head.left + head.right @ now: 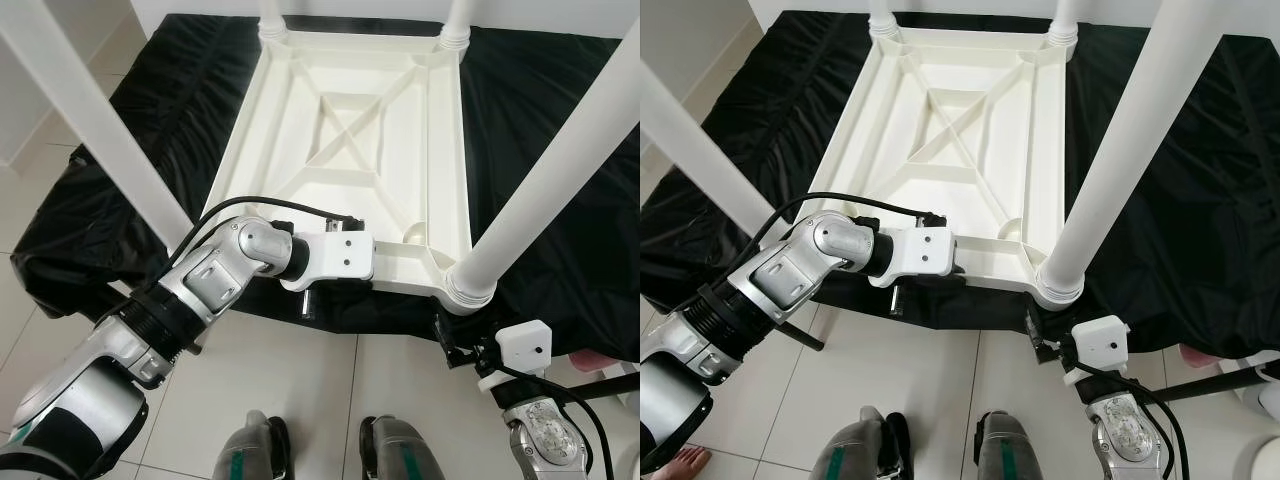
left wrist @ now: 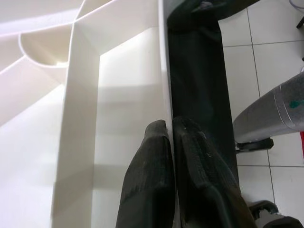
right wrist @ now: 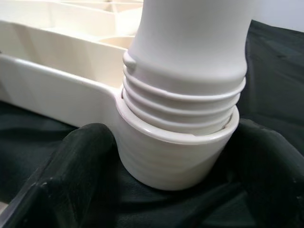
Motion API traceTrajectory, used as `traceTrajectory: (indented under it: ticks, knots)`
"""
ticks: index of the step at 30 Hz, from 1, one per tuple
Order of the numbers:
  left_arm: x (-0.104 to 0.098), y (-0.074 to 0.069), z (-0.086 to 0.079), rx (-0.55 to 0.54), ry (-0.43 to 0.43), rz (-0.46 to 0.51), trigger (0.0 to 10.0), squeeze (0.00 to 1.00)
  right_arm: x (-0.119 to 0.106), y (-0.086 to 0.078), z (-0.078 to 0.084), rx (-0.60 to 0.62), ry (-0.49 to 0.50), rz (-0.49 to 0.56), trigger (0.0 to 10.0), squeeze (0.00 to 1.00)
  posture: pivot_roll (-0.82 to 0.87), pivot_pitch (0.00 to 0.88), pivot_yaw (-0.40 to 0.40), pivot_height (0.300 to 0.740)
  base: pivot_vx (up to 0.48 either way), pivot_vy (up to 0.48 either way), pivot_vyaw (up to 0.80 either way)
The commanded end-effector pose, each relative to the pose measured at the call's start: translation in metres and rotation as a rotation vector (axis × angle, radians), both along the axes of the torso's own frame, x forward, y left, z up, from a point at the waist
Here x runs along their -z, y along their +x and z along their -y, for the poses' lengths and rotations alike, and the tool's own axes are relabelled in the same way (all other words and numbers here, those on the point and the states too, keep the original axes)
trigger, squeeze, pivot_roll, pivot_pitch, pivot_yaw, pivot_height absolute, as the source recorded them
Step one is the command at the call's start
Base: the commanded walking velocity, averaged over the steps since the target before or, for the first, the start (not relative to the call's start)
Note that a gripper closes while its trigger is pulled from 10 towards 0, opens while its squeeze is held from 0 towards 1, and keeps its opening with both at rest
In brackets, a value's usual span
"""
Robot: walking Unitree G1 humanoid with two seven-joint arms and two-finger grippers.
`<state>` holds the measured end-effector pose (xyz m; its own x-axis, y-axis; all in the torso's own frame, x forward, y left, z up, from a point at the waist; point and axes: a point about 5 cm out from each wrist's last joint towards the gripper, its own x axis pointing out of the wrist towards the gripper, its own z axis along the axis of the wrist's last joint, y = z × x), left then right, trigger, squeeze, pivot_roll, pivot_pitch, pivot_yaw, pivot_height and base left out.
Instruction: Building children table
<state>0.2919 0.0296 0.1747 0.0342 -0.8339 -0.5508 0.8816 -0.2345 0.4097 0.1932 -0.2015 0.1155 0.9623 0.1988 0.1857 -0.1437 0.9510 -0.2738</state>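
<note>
The white plastic table top (image 1: pixel 350 190) lies upside down on a black cloth (image 1: pixel 560 230). Two near legs (image 1: pixel 100 130) (image 1: pixel 560 170) and two far legs (image 1: pixel 272 15) stand up from its corners. My left gripper (image 2: pixel 169 137) is shut on the thin near rim (image 2: pixel 164 71), one finger on each side of the wall. The right gripper (image 3: pixel 173 130) is at the near right corner. Its two fingers (image 3: pixel 71 161) press on either side of the ribbed socket (image 3: pixel 175 161), where the threaded leg (image 3: pixel 190 47) sits.
The cloth-covered surface ends just before my feet (image 1: pixel 255 450), with tiled floor (image 1: pixel 330 400) below. A dark bar (image 1: pixel 1220 380) runs low on the right. A person's toes (image 1: pixel 680 465) show at the lower left. The near legs rise close past my head camera.
</note>
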Motion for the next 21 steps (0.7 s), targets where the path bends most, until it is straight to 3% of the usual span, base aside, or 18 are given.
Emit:
traceTrajectory:
  ticks: [1, 6, 7, 13, 21]
  knots:
    - [0.009, -0.010, -0.006, 0.157, 0.105, -0.098, 0.0, 0.00, -0.015, 0.002, 0.000, 0.016, 0.029, 0.080, 10.0, 0.00, -0.11, 0.147, 0.074, 0.740, 0.000, 0.000, 0.00]
    - [0.012, -0.007, -0.006, 0.142, 0.131, -0.078, 0.0, 0.00, -0.016, 0.002, 0.000, 0.020, 0.035, 0.080, 10.0, 0.00, -0.11, 0.148, 0.074, 0.740, 0.000, 0.000, 0.00]
    - [0.012, -0.006, -0.007, 0.139, 0.139, -0.070, 10.0, 0.00, -0.016, 0.002, 0.000, 0.019, 0.043, 0.079, 10.0, 0.00, -0.11, 0.149, 0.074, 0.740, 0.000, 0.000, 0.00]
    - [0.012, -0.004, -0.007, 0.131, 0.135, -0.068, 10.0, 0.00, -0.016, 0.002, 0.000, 0.016, 0.048, 0.075, 10.0, 0.00, -0.11, 0.148, 0.075, 0.740, 0.000, 0.000, 0.00]
    - [-0.029, 0.007, -0.012, 0.085, -0.049, -0.129, 10.0, 0.00, -0.008, -0.006, -0.007, -0.017, 0.106, 0.034, 10.0, 0.00, -0.10, 0.142, 0.067, 0.740, 0.000, 0.000, 0.00]
